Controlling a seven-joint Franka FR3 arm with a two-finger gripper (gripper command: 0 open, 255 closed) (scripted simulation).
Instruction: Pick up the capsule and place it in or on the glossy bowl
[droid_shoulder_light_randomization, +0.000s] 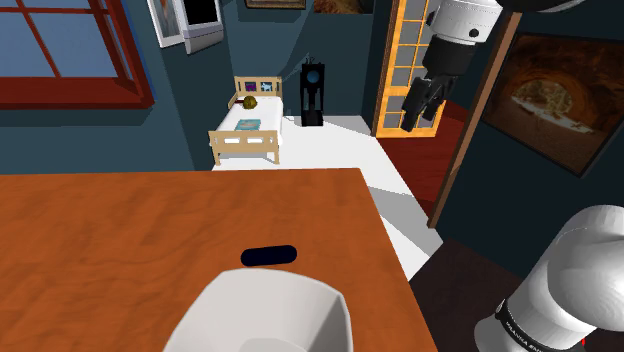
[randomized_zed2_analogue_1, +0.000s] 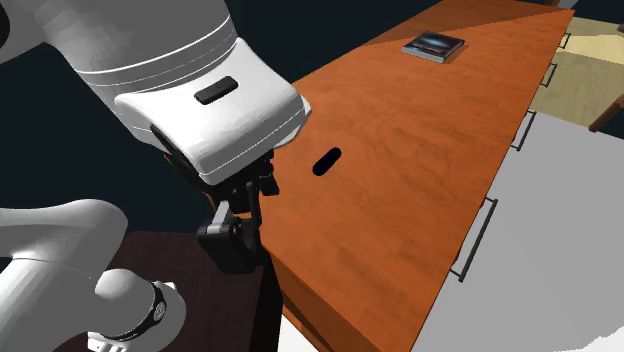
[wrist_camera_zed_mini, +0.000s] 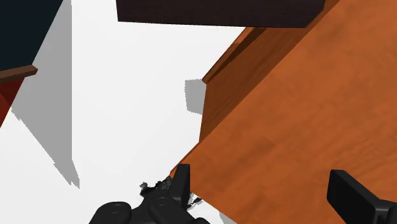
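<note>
At the shoulder view's left edge hangs one red-framed window. Further right one small pale-framed bed and one black tower stand on the white floor, followed by one yellow lattice panel and, at the far right, one framed painting. In front of these spreads one orange-brown wooden table. On it one capsule, dark and almost black, lies flat just beyond the far rim of one white bowl at the bottom edge; whether the two touch cannot be told. The one gripper hangs high past the table's right-hand edge, over the floor and well apart from capsule and bowl, on the white arm. The second exterior view sets the capsule on bare wood near its middle. Further right it adds one book lying flat near the table's far end, and at least three thin handles along the table's long edge. The wrist view supplies what the others leave vague: two black fingers stand wide apart with nothing clasped between them, and the table's edge and the white floor lie beyond.
</note>
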